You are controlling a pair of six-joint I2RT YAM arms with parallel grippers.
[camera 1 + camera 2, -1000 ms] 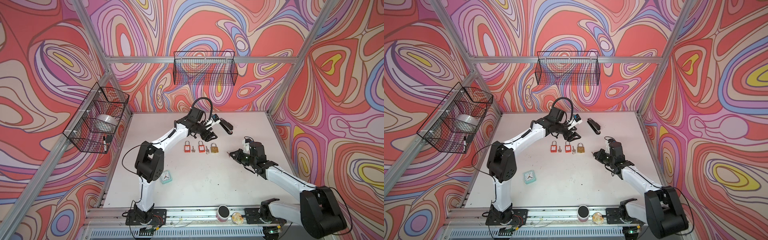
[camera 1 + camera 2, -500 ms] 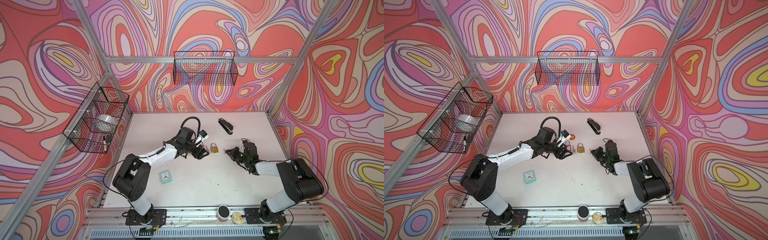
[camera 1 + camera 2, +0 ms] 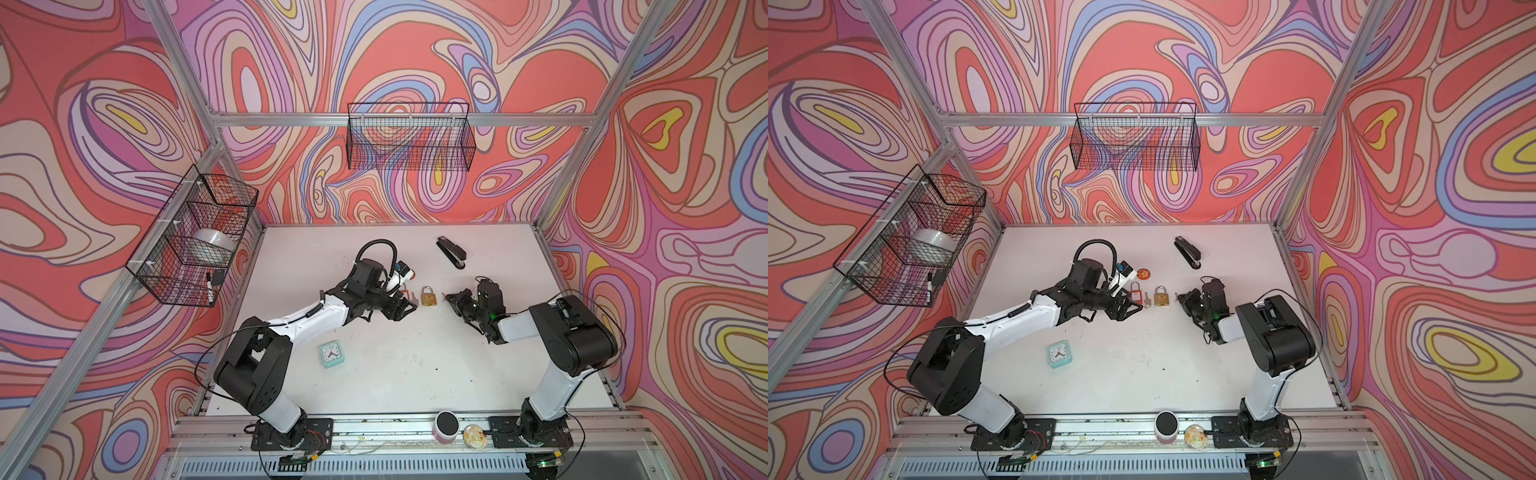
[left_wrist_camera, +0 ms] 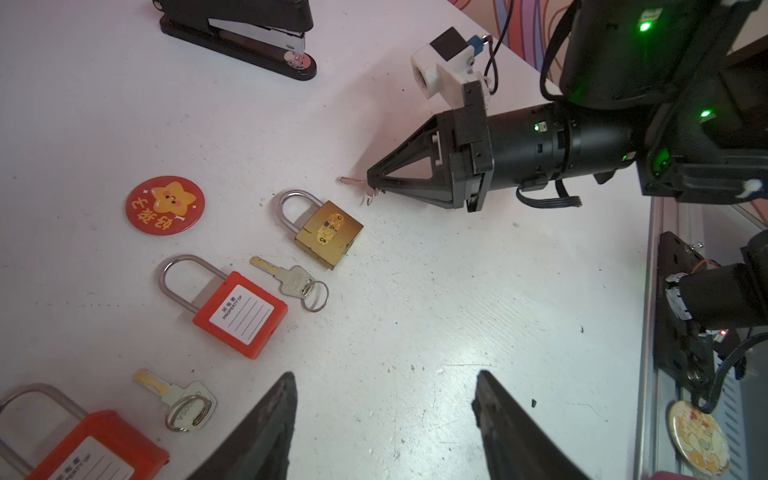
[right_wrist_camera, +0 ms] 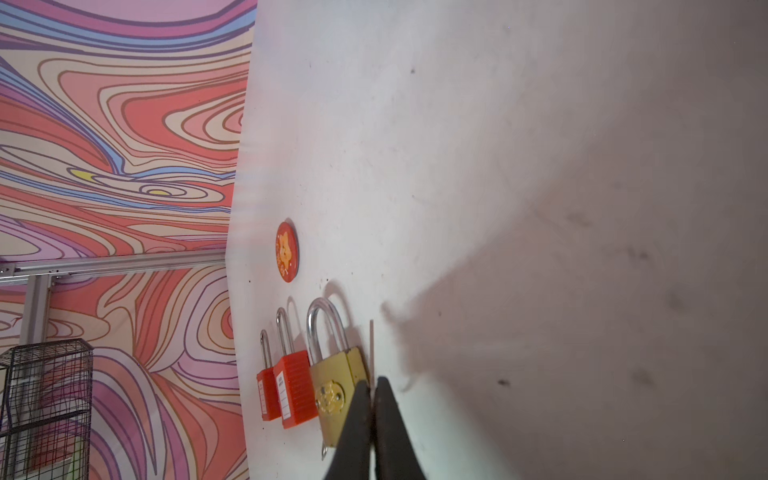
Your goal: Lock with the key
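A brass padlock (image 3: 429,296) (image 3: 1161,296) (image 4: 328,228) (image 5: 336,382) lies flat on the white table, shackle pointing to the back wall. My right gripper (image 3: 448,297) (image 3: 1180,297) (image 4: 370,183) (image 5: 373,384) sits low just right of it, shut on a small key (image 4: 352,181) whose blade (image 5: 371,345) lies alongside the padlock's body. My left gripper (image 3: 405,309) (image 3: 1133,309) (image 4: 384,382) hovers open and empty at the near side of a red padlock (image 3: 1135,291) (image 4: 232,311), left of the brass one.
A second red padlock (image 4: 83,444) and two ringed keys (image 4: 286,278) (image 4: 178,399) lie left of the brass padlock. A star badge (image 3: 1143,273) and a black stapler (image 3: 451,251) lie behind. A mint clock (image 3: 331,353) sits nearer the front. Wire baskets (image 3: 409,141) hang on the walls.
Both arms have dropped low over the table. The left gripper came from behind the padlocks to their near side. The right gripper moved left, up to the brass padlock.
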